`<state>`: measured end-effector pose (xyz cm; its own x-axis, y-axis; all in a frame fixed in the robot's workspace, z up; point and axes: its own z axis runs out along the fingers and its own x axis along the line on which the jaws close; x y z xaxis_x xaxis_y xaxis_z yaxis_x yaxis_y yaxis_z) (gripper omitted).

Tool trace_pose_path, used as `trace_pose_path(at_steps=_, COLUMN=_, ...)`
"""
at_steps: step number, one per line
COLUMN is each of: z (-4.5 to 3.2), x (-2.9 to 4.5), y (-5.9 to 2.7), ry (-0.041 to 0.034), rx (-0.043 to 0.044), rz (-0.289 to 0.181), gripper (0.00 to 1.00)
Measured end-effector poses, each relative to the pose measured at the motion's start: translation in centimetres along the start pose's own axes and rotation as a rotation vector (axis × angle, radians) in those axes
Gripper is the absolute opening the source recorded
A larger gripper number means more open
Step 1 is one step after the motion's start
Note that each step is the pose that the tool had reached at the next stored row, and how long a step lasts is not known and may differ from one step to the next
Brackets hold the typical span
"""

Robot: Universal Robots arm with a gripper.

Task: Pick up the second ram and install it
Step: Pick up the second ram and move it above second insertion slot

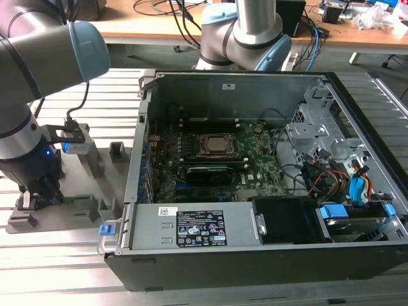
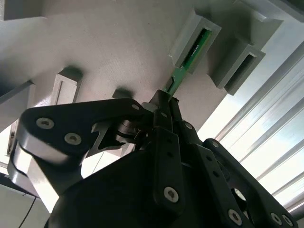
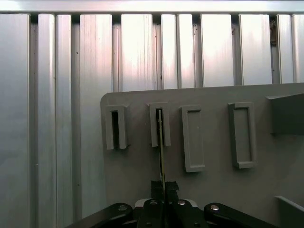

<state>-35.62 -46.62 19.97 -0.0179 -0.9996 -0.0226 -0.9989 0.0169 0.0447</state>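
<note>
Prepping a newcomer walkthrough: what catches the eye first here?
The open computer case with its green motherboard dominates the exterior view. At that view's left, the arm hangs over a grey holder tray. In both wrist views the gripper is shut on the second ram, its far end in a holder block.

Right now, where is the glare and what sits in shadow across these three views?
Second wrist view: table slats blown out white; the gripper, shut on the second ram, is a dark mass. First wrist view: soft sheen on the slats, holder plate evenly lit. Exterior view: computer case interior dim.
</note>
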Motion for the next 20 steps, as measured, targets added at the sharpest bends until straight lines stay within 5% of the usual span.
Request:
trace_pose_path(at_steps=3, z=-0.04, x=0.00, y=-0.01, ry=-0.0002, rx=0.0003, rz=0.000, gripper=0.14)
trace_pose_path(at_steps=20, z=-3.36, x=-0.09, y=0.13, ry=0.0000, rx=0.0000, rz=0.000, gripper=0.14)
